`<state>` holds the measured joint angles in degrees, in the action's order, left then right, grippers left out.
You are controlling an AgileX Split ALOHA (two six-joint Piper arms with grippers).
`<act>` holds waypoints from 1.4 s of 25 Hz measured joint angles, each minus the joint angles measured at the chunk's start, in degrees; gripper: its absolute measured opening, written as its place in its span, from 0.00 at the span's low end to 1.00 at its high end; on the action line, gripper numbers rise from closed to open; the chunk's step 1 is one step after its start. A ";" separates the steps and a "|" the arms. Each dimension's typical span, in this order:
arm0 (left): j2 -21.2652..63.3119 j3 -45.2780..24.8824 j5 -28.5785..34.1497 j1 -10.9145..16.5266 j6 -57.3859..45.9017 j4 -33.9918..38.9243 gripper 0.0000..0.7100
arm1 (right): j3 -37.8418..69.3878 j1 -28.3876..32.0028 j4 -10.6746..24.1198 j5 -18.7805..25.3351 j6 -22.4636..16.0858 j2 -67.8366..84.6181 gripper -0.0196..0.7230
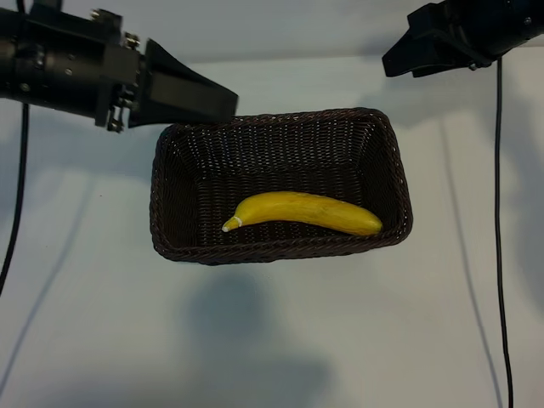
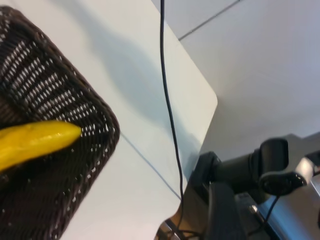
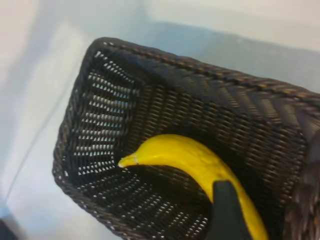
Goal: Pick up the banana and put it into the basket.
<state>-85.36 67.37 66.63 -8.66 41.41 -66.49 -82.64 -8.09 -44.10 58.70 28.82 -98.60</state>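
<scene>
The rectangular dark brown woven wicker basket [image 1: 280,183] holds the curved yellow banana [image 1: 306,212], lying lengthwise along its near wall, apart from both grippers. The left gripper [image 1: 191,93] is nearer, over the far-left rim; the right gripper [image 1: 408,51] is raised, cropped. The right gripper's fingers are partly spread; whether the left gripper's fingers are spread, I cannot tell.

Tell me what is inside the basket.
One banana lies on the floor of the basket, near its front wall in the exterior view. Nothing else shows inside. The weave directly beneath the banana is covered, so that patch cannot be seen.
</scene>
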 joint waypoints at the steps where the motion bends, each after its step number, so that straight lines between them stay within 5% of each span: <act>1: -0.02 0.00 0.00 0.00 -0.90 1.02 0.66 | 0.00 0.00 -0.07 0.16 0.10 0.00 0.63; 7: -0.07 0.00 0.25 0.00 -7.88 9.93 0.65 | 0.00 0.00 -0.21 1.55 0.16 0.19 0.63; 17: -6.98 0.00 -1.29 0.00 -8.86 9.01 0.65 | 0.00 0.00 -0.26 1.79 -0.23 2.14 0.63; 35: -6.78 0.09 -3.72 0.00 -11.05 13.09 0.65 | 0.00 -0.06 -0.87 6.13 -3.95 -1.71 0.63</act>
<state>-92.14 67.46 62.91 -8.66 30.36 -53.40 -82.64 -8.15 -44.97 64.83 24.87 -100.31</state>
